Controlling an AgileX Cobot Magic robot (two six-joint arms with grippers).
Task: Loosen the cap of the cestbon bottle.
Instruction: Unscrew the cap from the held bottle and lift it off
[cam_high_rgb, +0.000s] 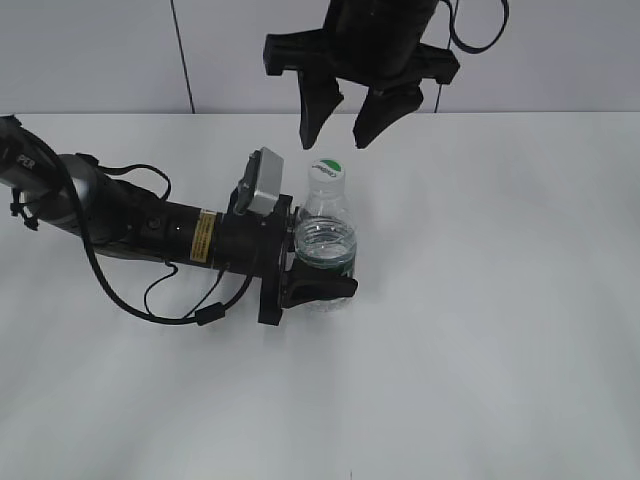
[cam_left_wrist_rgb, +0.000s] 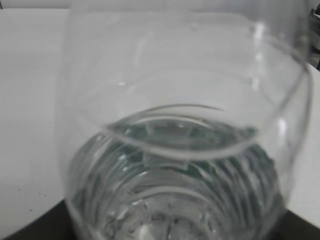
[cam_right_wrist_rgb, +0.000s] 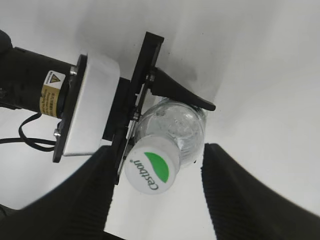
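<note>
The cestbon bottle (cam_high_rgb: 326, 235) stands upright on the white table, clear with water inside. Its white cap (cam_high_rgb: 327, 170) with a green half-circle mark sits on top. My left gripper (cam_high_rgb: 318, 275) is shut on the bottle's body from the left. The bottle fills the left wrist view (cam_left_wrist_rgb: 180, 150), where the jaws are hidden. My right gripper (cam_high_rgb: 343, 125) hangs open just above the cap. In the right wrist view the cap (cam_right_wrist_rgb: 152, 171) lies between the open fingers (cam_right_wrist_rgb: 157, 187), touching neither, nearer the left finger.
The left arm (cam_high_rgb: 120, 215) with its cables lies along the table on the left. The white table (cam_high_rgb: 500, 330) ends at a grey wall behind.
</note>
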